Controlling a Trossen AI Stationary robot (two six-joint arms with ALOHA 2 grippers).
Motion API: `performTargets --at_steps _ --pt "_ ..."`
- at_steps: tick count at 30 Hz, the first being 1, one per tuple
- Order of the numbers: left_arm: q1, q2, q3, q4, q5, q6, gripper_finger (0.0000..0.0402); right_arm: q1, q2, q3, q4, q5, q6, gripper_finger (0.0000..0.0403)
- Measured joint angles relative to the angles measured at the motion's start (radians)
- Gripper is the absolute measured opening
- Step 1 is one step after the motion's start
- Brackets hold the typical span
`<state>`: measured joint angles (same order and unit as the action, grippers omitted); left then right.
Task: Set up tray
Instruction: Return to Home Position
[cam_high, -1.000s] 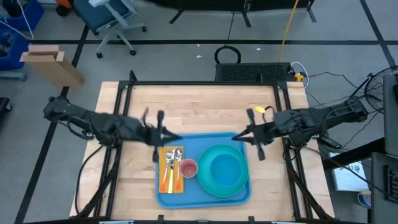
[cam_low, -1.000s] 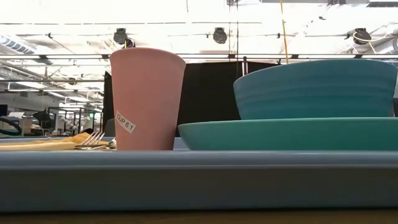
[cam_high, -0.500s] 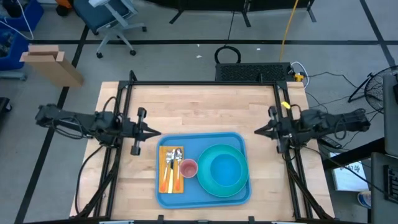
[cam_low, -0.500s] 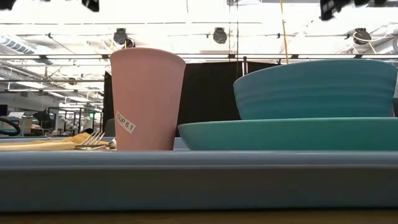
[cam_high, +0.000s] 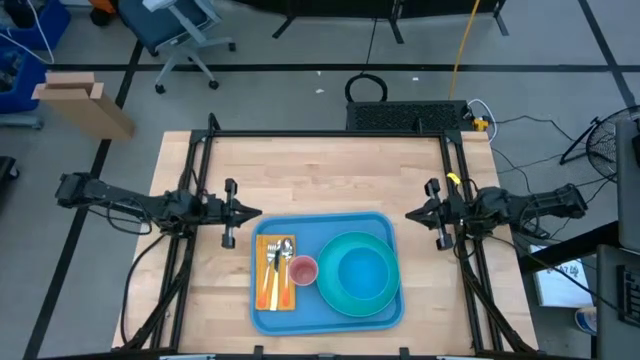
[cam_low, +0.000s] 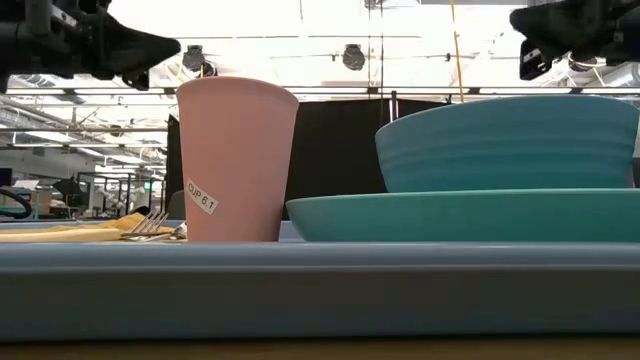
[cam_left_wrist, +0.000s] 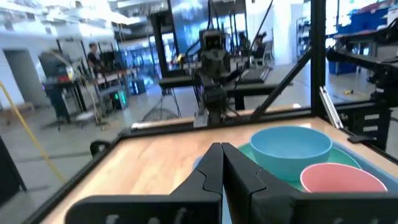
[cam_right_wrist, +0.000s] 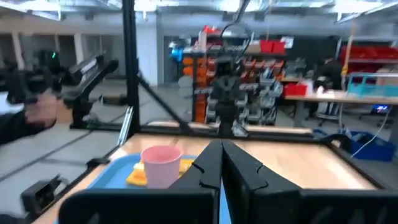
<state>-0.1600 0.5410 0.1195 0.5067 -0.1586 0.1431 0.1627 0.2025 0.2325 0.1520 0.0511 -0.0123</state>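
The light-blue tray (cam_high: 318, 232) is seen on the near half of the wooden table (cam_high: 320, 170), between the two arms, and it is fully loaded. A yellow-orange napkin (cam_high: 261, 295) with cutlery (cam_high: 280, 255) is laid at its left, a pink cup (cam_high: 302, 269) is stood just beside that, and a teal bowl (cam_high: 362, 268) is set on a teal plate (cam_high: 327, 290) at the right. The left gripper (cam_high: 257, 213) is held just off the tray's far left corner and the right gripper (cam_high: 409, 214) just off its far right corner. Both are pressed closed with nothing between the fingers, as is confirmed in the wrist views. The setting is judged complete, with only withdrawal left. Little risk is seen. If an arm were swung low or inward, though, the rim could be clipped and the tray shoved, or the tall cup toppled onto the cutlery.
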Motion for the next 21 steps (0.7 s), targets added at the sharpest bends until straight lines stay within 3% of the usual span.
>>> performTargets --at_steps 4,7,14,21 --pt "0.006 0.0 -0.059 0.104 -0.006 0.032 0.0001 -0.067 -0.002 -0.036 0.021 -0.006 0.016 0.0" --pt "0.022 0.0 -0.108 0.162 -0.008 0.027 0.0001 -0.132 0.01 -0.042 0.023 -0.066 0.06 0.0" --pt "0.05 0.0 -0.109 0.13 0.027 0.006 0.0001 -0.248 0.009 -0.063 0.042 -0.136 0.064 0.0" --pt "0.05 0.0 -0.109 0.076 0.028 0.021 0.0001 -0.343 0.009 -0.198 0.24 -0.234 0.133 0.0"
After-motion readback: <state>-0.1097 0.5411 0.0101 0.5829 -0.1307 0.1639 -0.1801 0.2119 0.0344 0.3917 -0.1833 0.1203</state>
